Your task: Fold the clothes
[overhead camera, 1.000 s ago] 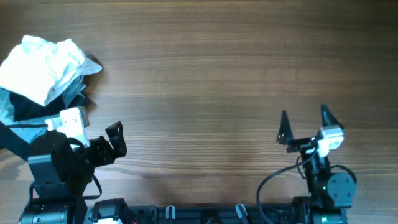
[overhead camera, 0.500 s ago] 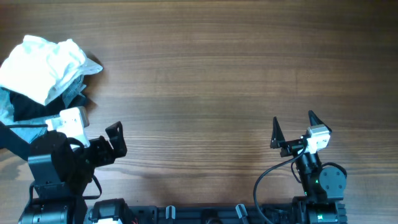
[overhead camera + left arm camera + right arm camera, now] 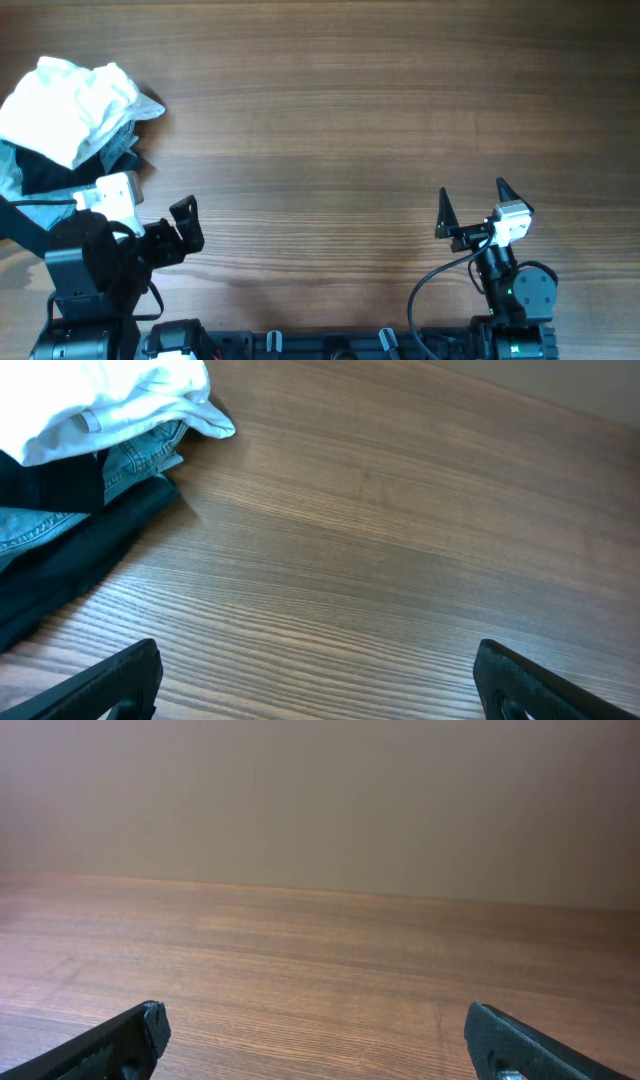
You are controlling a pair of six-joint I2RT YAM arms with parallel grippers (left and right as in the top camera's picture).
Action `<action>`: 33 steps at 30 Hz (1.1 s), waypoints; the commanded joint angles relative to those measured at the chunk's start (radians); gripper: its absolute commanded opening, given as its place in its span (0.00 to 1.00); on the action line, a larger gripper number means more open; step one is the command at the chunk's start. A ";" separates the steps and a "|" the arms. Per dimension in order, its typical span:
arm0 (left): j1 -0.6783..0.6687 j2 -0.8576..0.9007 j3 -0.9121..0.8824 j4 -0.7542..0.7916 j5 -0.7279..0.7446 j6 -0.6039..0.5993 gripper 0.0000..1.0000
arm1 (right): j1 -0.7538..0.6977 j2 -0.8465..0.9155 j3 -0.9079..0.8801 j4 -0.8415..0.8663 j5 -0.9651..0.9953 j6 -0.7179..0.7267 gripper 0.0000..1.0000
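Note:
A heap of clothes lies at the table's far left: a crumpled white garment [image 3: 70,105] on top, blue jeans [image 3: 12,170] and a black garment [image 3: 45,172] under it. The left wrist view shows the white garment [image 3: 110,400], the jeans [image 3: 70,500] and the black garment [image 3: 60,570] at its left edge. My left gripper [image 3: 185,232] is open and empty, near the front left, right of the heap; its fingers frame bare wood [image 3: 315,685]. My right gripper [image 3: 472,203] is open and empty at the front right, over bare wood [image 3: 315,1040].
The wooden table [image 3: 340,130] spans the view. Both arm bases stand along the front edge. A plain wall [image 3: 320,800] rises behind the table's far edge in the right wrist view.
My right gripper moved down between one second and half a second ago, then stayed still. The left arm and the clothes have not moved.

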 commanded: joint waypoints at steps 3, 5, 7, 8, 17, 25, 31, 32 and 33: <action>-0.004 -0.002 -0.006 0.002 -0.013 0.013 1.00 | 0.002 -0.003 0.000 0.003 0.014 0.011 1.00; -0.004 -0.002 -0.006 0.002 -0.013 0.013 1.00 | 0.002 -0.003 0.000 0.003 0.014 0.011 1.00; -0.004 -0.002 -0.006 0.002 -0.013 0.013 1.00 | 0.002 -0.003 0.000 0.003 0.014 0.011 1.00; -0.004 -0.002 -0.006 0.002 -0.013 0.013 1.00 | 0.002 -0.003 0.000 0.003 0.014 0.011 1.00; -0.069 -0.035 -0.006 -0.020 -0.027 0.014 1.00 | 0.002 -0.003 0.000 0.003 0.014 0.011 1.00; -0.069 -0.241 -0.219 0.139 -0.031 0.013 1.00 | 0.002 -0.003 0.000 0.003 0.014 0.011 1.00; -0.069 -0.486 -0.629 0.557 0.025 0.013 1.00 | 0.002 -0.003 0.000 0.003 0.014 0.011 1.00; -0.069 -0.520 -0.684 0.624 0.032 0.013 1.00 | 0.002 -0.003 0.000 0.003 0.014 0.011 1.00; -0.069 -0.559 -0.745 0.708 0.034 0.013 1.00 | 0.002 -0.003 0.000 0.003 0.014 0.011 1.00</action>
